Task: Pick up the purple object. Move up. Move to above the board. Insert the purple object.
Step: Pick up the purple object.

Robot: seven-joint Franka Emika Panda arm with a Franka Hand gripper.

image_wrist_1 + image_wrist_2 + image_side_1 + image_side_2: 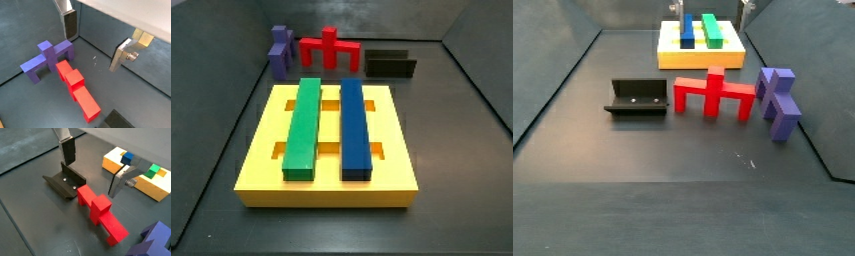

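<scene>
- Sitting at one end of the grey floor, the yellow board (329, 175) is carrying a green bar (301, 125) and a blue bar (356, 128), leaving open room between itself and the pieces.
- Standing upright beside the red object (714, 93), the purple object (778, 100) is looking rigid, light and smooth; gripping across its upper bar seems safest.
- Crowding it, the red object's nearness is calling for a straight vertical lift.
- Resting apart, the fixture (639, 98) is posing little hindrance.
- Hovering above the pieces, the gripper (95, 45) is spread wide, holding nothing.
</scene>
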